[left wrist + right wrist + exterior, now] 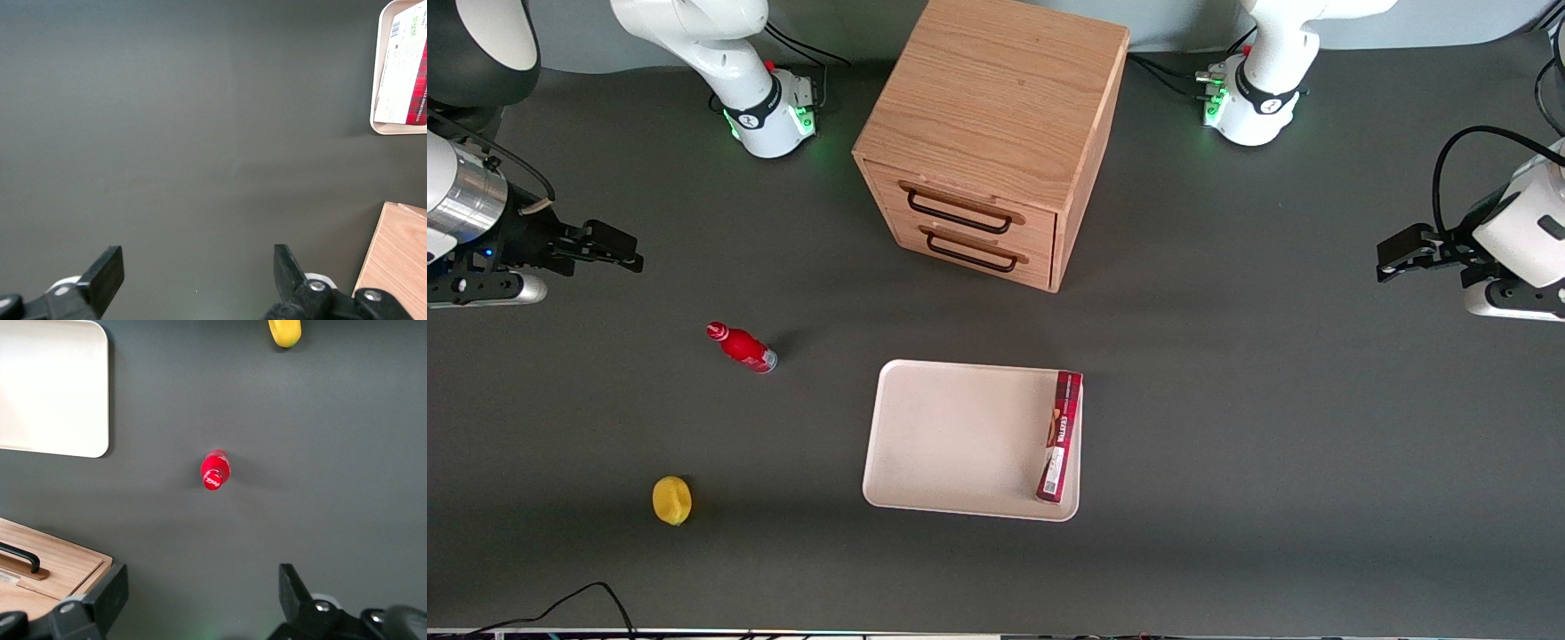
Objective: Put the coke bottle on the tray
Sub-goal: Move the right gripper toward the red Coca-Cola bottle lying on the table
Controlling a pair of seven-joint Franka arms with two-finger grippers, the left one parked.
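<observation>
The coke bottle (742, 347), small and bright red with a red-and-white cap, stands upright on the dark table between the tray and the working arm's end. The right wrist view looks down on the coke bottle (215, 471), cap up. The cream-white tray (951, 436) lies in front of the cabinet, nearer the front camera; a corner of the tray (50, 387) also shows in the right wrist view. My right gripper (630, 255) hangs open and empty above the table, farther from the front camera than the bottle and well apart from it. Nothing but bare table lies between the gripper (202, 581) fingers.
A long flat red box (1060, 436) lies in the tray along its rim toward the parked arm. A yellow lemon (671, 500) sits nearer the front camera than the bottle. The wooden drawer cabinet (987, 133) stands at the table's middle, both drawers closed.
</observation>
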